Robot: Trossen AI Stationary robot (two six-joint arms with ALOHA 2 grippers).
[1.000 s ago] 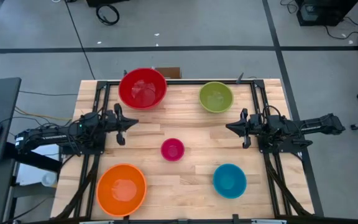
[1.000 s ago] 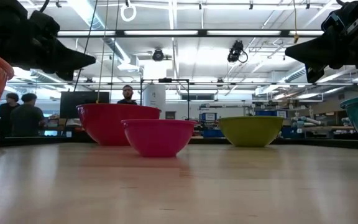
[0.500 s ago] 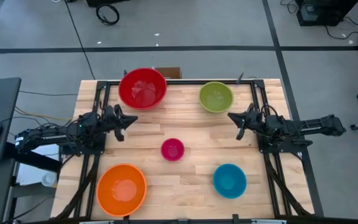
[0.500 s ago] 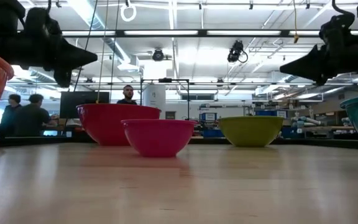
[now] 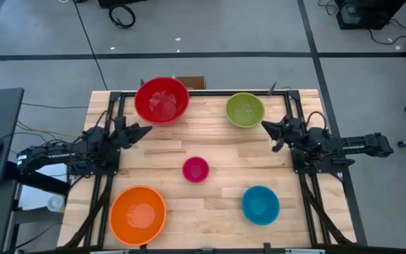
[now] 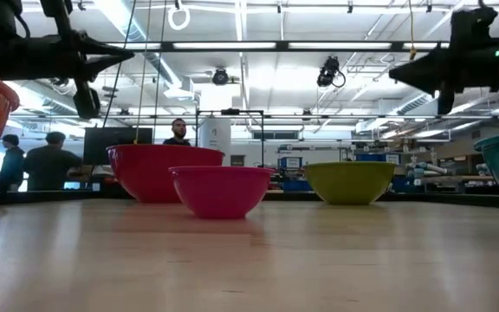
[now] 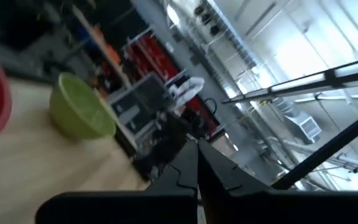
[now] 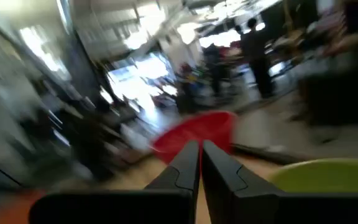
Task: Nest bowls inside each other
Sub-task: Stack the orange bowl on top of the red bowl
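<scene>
Five bowls stand apart on their bases on the wooden table [image 5: 217,144]: red [image 5: 162,99] far left, green [image 5: 245,109] far right, pink [image 5: 195,169] in the middle, orange [image 5: 138,214] near left, blue [image 5: 260,204] near right. My left gripper [image 5: 145,128] hangs shut above the table's left side, near the red bowl, touching nothing. My right gripper [image 5: 265,125] hangs shut above the right side, just beside the green bowl. In the low view both grippers, left [image 6: 128,55] and right [image 6: 394,75], point roughly level, well above the bowls.
Black frame rails [image 5: 111,141] run along the table's left, right and far edges. People stand in the room beyond the far edge [image 6: 177,132]. Bare wood lies between the bowls around the pink one.
Both grippers have stayed shut and tipped their fingertips upward. My left gripper has rolled about its own axis and swung a little toward the red bowl. My right gripper has swung toward the far edge, nearer the green bowl. No bowl has moved.
</scene>
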